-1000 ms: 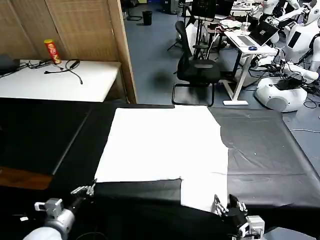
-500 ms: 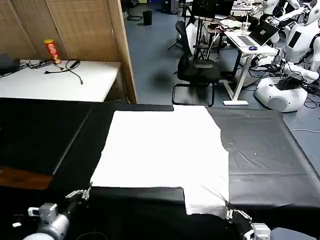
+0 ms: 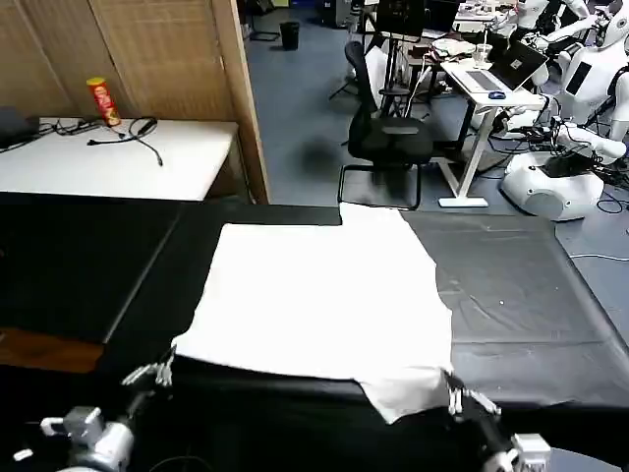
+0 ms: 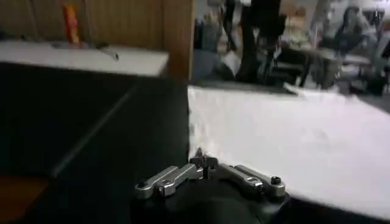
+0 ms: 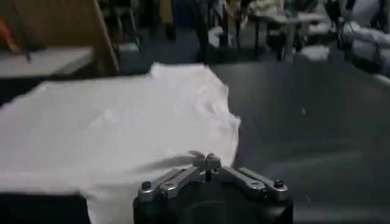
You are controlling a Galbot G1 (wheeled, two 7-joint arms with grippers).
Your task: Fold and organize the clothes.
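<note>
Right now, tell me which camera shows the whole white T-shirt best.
The head view: the white T-shirt lies spread on the black tablecloth, its near edge lifted by both grippers, all edges visible. The left wrist view catches one corner region; the right wrist view shows its near corner.

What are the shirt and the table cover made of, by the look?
The shirt: soft matte white fabric, probably cotton knit; it lies limp with small wrinkles and a drooping corner. The table cover: thin black cloth or synthetic sheet, faint sheen, with creases; exact material unclear.

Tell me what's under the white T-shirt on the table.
The white T-shirt lies spread on the black tablecloth, which shows all around it. Whatever sits directly beneath the fabric, including its underside, is covered.
</note>
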